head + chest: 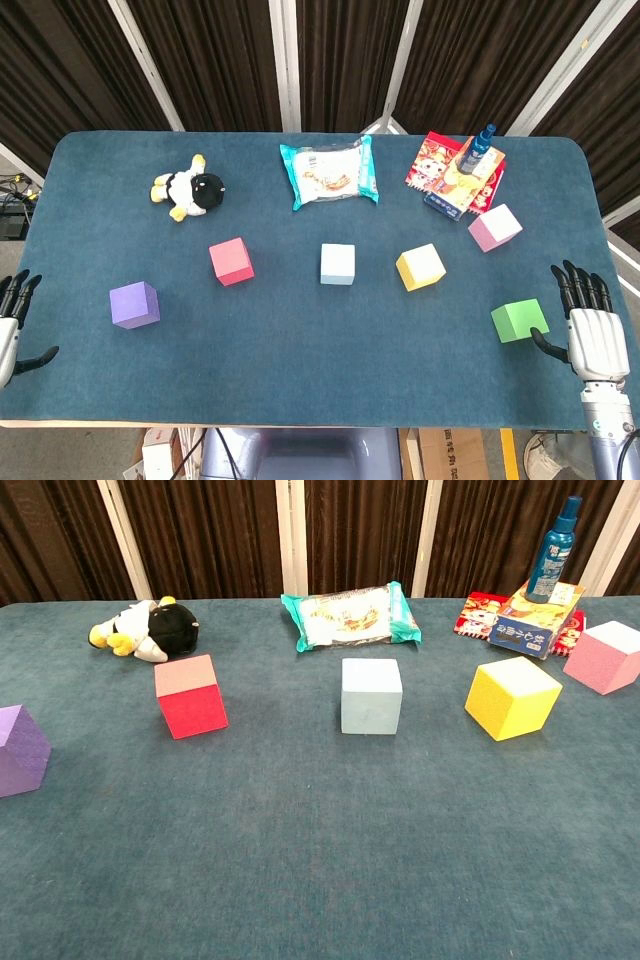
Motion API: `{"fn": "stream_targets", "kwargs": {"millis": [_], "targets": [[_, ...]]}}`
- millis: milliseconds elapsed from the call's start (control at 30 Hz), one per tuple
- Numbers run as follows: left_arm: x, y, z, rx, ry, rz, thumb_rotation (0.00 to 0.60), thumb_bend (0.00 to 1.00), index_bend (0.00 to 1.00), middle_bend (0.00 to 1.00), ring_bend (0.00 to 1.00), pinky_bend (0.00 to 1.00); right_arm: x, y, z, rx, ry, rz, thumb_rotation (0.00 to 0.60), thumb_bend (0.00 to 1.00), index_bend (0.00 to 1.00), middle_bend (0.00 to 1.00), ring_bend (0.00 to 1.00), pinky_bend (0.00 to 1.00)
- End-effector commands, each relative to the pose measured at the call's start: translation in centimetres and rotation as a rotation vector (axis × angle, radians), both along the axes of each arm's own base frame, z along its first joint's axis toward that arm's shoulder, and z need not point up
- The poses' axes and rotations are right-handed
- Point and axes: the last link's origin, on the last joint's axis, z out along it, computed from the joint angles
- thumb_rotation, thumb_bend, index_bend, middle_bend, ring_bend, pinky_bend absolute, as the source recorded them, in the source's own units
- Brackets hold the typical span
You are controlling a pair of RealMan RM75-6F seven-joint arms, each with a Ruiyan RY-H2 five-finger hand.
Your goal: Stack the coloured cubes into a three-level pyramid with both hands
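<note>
Right hand (597,335) beside green cube (519,320) — table edge (300,418).

Six cubes (337,264), two snack packs (329,172), one plush toy (189,188), one bottle (478,148).

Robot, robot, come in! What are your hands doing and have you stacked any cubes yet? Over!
Left robot hand and right robot hand open, empty, at table edges. Six cubes all apart, none stacked; green cube nearest right robot hand. Nothing blocking.
</note>
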Motion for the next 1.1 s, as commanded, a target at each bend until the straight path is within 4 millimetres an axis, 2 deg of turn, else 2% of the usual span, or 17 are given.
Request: {"fn": "stream_targets", "kwargs": {"millis": [33, 800, 1100], "targets": [[0.02, 0.0, 0.0, -0.001, 0.001, -0.001, 0.6, 0.0, 0.0, 0.0, 0.0, 0.0, -0.03, 0.0, 0.01, -0.002, 0.0, -0.002, 0.6, 0.26, 0.0, 0.0, 0.0, 0.0], [0.02, 0.05, -0.22, -0.004, 0.0, 0.029, 0.6, 0.0, 0.0, 0.0, 0.0, 0.0, -0.46, 0.19, 0.54, -0.008, -0.015, -0.037, 0.6, 0.26, 0.0, 0.0, 0.0, 0.0], [0.23, 0.31, 0.11, 0.002, -0.021, 0.069, 0.6, 0.0, 0.0, 0.0, 0.0, 0.0, -0.27, -0.56, 0.03, -0.008, -0.048, -0.042, 0.6, 0.26, 0.0, 0.0, 0.0, 0.0]]}}
